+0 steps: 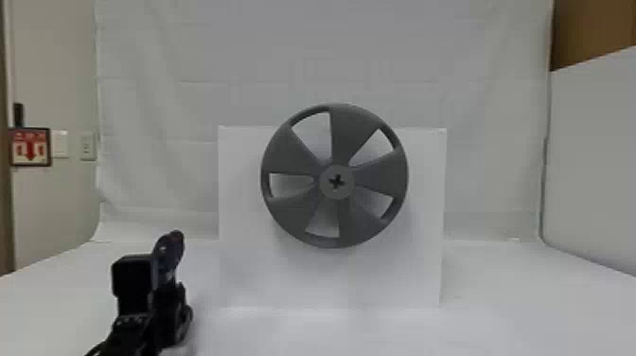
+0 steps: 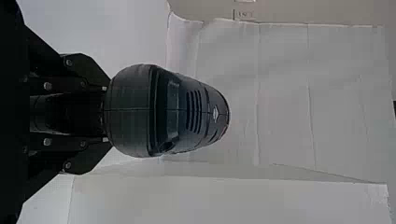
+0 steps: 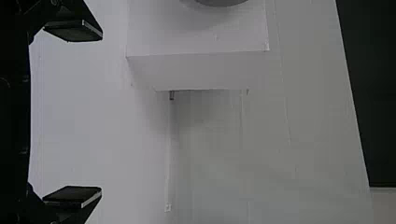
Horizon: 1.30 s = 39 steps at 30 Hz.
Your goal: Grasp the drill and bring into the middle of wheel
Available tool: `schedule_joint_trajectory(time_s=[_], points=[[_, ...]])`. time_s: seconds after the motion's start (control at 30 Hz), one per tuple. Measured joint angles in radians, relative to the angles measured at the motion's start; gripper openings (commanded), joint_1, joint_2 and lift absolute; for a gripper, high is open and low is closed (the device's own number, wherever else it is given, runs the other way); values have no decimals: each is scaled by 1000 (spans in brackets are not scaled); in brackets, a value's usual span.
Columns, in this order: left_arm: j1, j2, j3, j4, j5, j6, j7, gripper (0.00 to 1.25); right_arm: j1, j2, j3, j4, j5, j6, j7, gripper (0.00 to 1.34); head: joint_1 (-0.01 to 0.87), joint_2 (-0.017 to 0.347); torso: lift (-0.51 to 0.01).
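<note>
Soft, diffuse light, faint shadows

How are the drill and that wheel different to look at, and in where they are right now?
The drill is a solid, rounded, nearly black body, while the wheel is a lighter grey disc with gaps between its spokes.
The drill is held in the left gripper; the wheel is up against a white panel.
Both are dark against pale surroundings.

Right fingers (image 3: 74, 33) wide apart
</note>
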Motion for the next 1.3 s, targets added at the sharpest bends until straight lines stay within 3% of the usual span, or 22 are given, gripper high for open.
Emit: schedule_joint_trajectory(time_s=[0.2,0.47,0.93,1.3], points=[[26,21,16,-60,-31,26,-51,58,0,2,-6,0,2,0,0,1204,54,31,-403],[70,49,46,-252,-2,170,-86,58,3,-2,-24,0,-7,0,0,1203,54,31,-403],[92,79,-2,-610,92,458,-41,58,3,-16,-38,0,-14,4,0,1203,54,31,-403],[82,104,-62,-774,182,524,-16,58,4,-21,-44,-2,-15,9,0,1203,54,31,-403]])
